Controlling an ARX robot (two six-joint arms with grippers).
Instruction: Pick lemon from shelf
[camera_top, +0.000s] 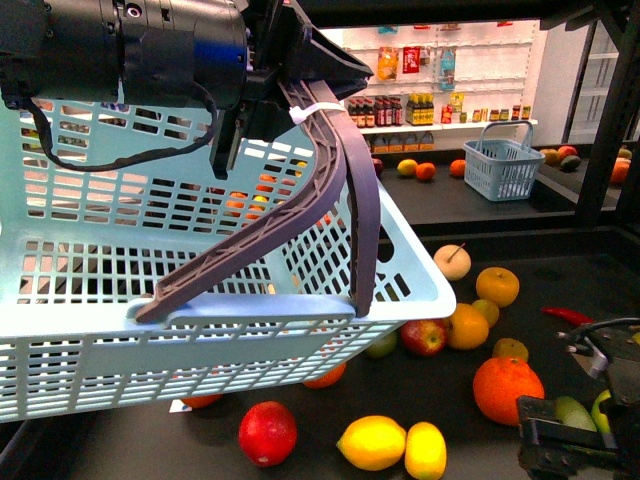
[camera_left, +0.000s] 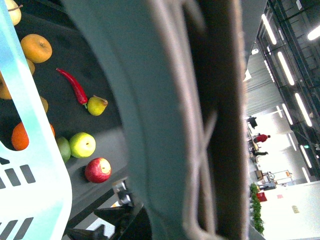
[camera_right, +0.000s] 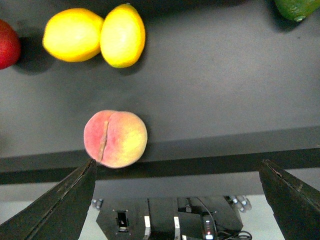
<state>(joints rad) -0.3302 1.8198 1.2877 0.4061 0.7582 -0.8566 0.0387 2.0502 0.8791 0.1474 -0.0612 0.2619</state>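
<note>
- Near the front rim of the shelf (camera_top: 445, 398), on its black deck, two lemons lay touching side by side: a rounder lemon (camera_top: 372, 442) and a slimmer lemon (camera_top: 425, 450).
- In the front view, the rounder lemon's long axis ran across the deck, left to right.
- The slimmer lemon's long axis ran nearly front to back, tilted a little, with its narrow tip pointing away from the robot.
- A red fruit (camera_top: 267, 432) sat just left of the rounder lemon, apart from it.
- An orange (camera_top: 507, 388) sat near the slimmer lemon, to its right and further back.
- A peach (camera_right: 115, 138) lay at the deck's front edge, closer to the robot than the lemons.
- The right gripper (camera_right: 177, 165) hovered over that edge, to the lemons' right, with its fingers (camera_right: 65, 205) spread wide and grasping nothing.
- One of its fingertips was just beside the peach.
- A green fruit (camera_top: 575, 410) lay next to this gripper.
- The left gripper (camera_top: 300, 75) was clamped on the dark handles (camera_top: 340, 190) of a pale blue basket (camera_top: 200, 335).
- That basket hung above the deck's left side, hiding some of the fruit behind it.
- More fruit was scattered further back on the deck.
</note>
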